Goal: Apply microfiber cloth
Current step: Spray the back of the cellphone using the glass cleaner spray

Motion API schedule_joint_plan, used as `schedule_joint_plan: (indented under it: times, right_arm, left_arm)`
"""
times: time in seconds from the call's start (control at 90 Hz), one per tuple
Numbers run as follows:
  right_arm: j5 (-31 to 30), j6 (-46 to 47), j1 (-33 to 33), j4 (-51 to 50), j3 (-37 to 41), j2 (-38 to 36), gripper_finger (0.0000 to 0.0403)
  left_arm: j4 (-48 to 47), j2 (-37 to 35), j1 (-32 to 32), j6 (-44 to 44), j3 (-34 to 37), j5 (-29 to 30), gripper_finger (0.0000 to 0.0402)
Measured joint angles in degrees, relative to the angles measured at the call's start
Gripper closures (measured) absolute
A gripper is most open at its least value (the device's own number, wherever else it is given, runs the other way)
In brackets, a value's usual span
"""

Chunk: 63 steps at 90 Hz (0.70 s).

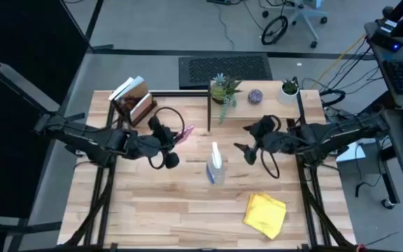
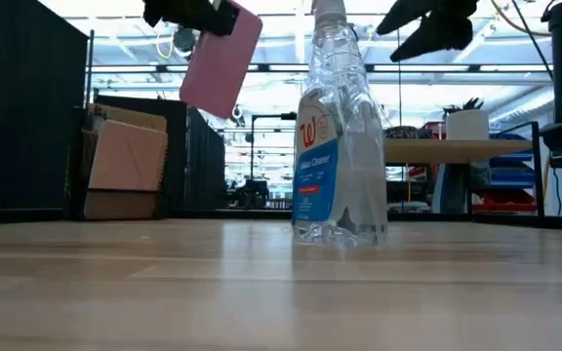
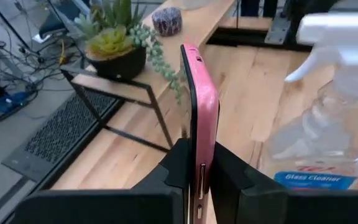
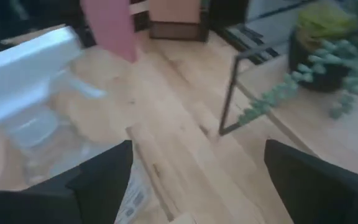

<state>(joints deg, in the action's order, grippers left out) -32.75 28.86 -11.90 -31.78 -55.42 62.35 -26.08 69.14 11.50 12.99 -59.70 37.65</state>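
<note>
Pink case: the phone [image 3: 199,118] in its pink case is clamped edge-on between the two dark fingers [image 3: 176,165] of the left pincer [image 1: 175,138], held up off the wood.
Left pincer: closed on the phone, above the middle-left of the surface [image 1: 152,203], just left of the spray bottle [image 1: 216,166]; in the low view the phone [image 2: 220,60] hangs tilted, high above the boards.
Right pincer: the right pincer [image 1: 247,150] has its fingers spread wide and holds nothing; it hovers just right of the bottle's top, apart from it.
Spray bottle: clear, with a white trigger head and a blue and red label [image 2: 312,174], standing upright near the middle of the surface, between the two pincers.
Yellow cloth: the microfiber cloth [image 1: 265,213] lies crumpled flat near the front right corner of the surface, well apart from both pincers and from the bottle, close to the front edge.
Open room: bare wood runs across the front left and the middle front, between the bottle and the front edge.
Back edge: a raised shelf [image 1: 271,105] carries a trailing potted plant [image 1: 223,89], a small purple ornament [image 1: 255,96] and a white pot [image 1: 289,89]; books [image 1: 133,100] stand at the back left corner.
</note>
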Motion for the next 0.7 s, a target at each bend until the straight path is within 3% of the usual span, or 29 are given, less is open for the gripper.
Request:
schedule_joint_plan:
  times: [0.178, 0.356, 0.611, 0.7]
  right_arm:
    - [-0.4, 0.4, 0.2, -0.1, 0.0, 0.0, 0.0014]
    - [-7.9, 0.7, 0.2, 2.0, -0.6, 0.0, 0.0005]
    - [-7.6, 1.3, -3.8, -2.2, -0.7, -0.1, 0.0003]
    - [-4.0, 2.5, -5.7, -2.6, -0.1, -0.5, 0.0007]
  left_arm:
    - [0.0, 0.0, -2.1, 0.0, 1.0, -3.2, 0.0382]
    - [1.3, 0.0, -3.6, 0.1, 1.8, -4.7, 0.0382]
    - [1.5, 0.0, -4.5, 0.1, 2.0, -6.9, 0.0382]
    - [1.6, 0.0, -4.5, 0.2, 2.0, -7.5, 0.0382]
